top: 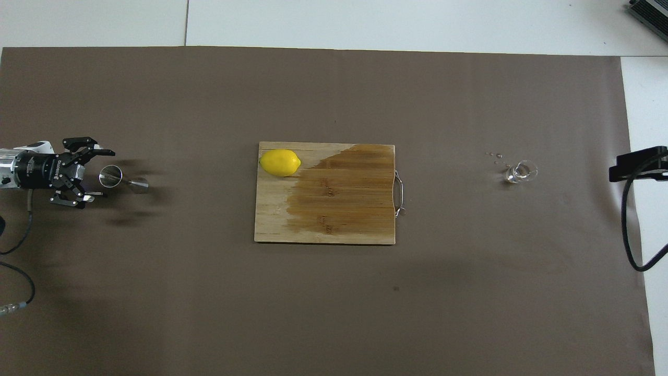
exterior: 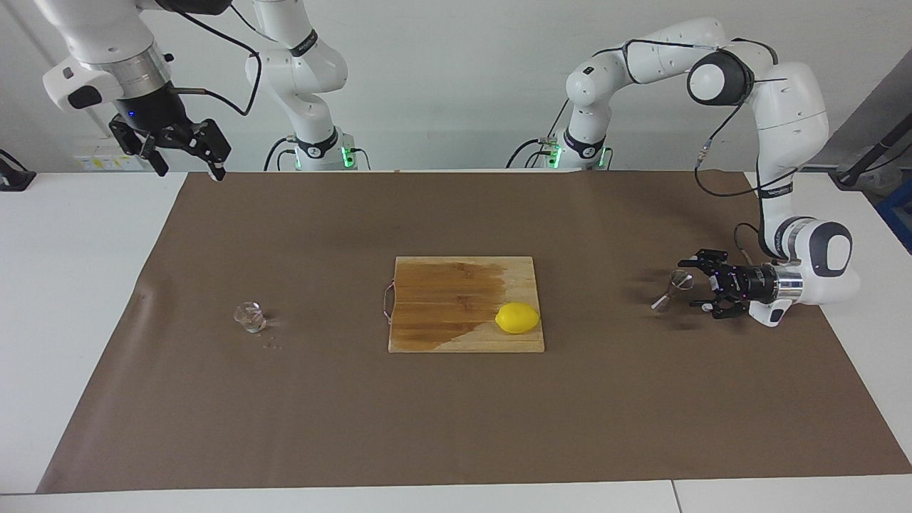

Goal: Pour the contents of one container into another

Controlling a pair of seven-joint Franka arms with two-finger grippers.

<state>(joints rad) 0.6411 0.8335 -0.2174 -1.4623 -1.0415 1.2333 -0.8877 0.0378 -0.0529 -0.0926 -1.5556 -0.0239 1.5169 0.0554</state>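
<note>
A brown mat (exterior: 456,413) is spread over a white table. The glass cup (exterior: 250,316) stands on it toward the right arm's end; its content cannot be told. The jigger (exterior: 670,291) is seen tilted toward the left arm's end, just before the left gripper (exterior: 702,283), whose fingers are spread wide, holding nothing. The right gripper (exterior: 187,158) is raised over the mat's right edge, open and empty. A lemon (exterior: 517,318) lies on the board (exterior: 442,313) between them.

Brown sheet (exterior: 456,399) over white bench (exterior: 71,285). Tan wooden board (exterior: 434,335), darker brown wet patch across much of it. Bright yellow lemon (exterior: 517,318). Shiny silver jigger (exterior: 670,290). Clear, colourless glass cup (exterior: 250,317). White arms, black fingers (exterior: 702,254).
</note>
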